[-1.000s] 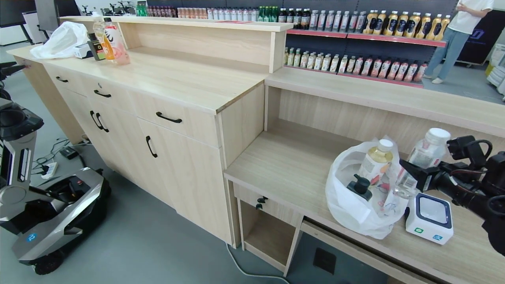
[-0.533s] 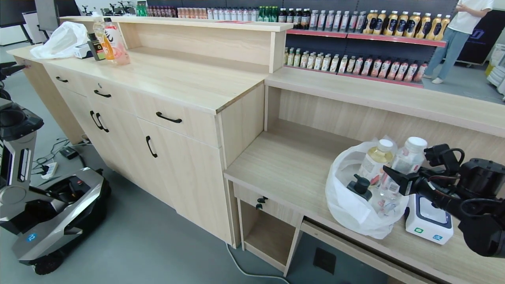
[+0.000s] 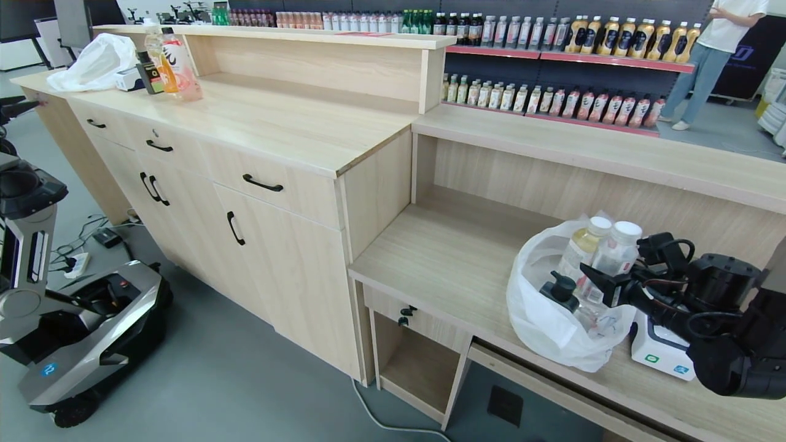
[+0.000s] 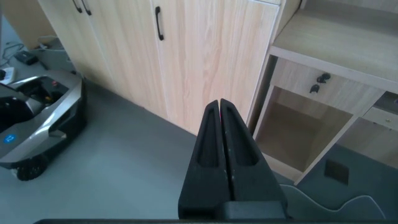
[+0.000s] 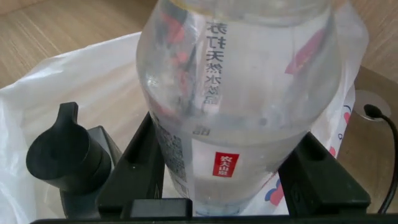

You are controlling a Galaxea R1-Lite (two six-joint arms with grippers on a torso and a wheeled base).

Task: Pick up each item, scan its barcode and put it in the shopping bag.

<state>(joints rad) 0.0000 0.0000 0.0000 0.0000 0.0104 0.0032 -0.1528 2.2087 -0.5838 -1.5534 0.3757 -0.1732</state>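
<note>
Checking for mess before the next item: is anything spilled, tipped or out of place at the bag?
Nothing stands out. The right claw holds the clear bottle near upright in the open shopping bag, beside the yellow drink and black pump bottle, both upright. The scanner sits flat beside the bag.

Chinese print on bottle (image 5: 239,93)

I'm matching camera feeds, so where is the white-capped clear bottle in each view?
Head view: lower right, the clear bottle upright at the mouth of the white shopping bag, in the right gripper.
Right wrist view: clear bottle at centre, between the fingers.
Left wrist view: faces cabinet doors and floor.
Shared landmark: black pump top beside it in the bag.
</note>
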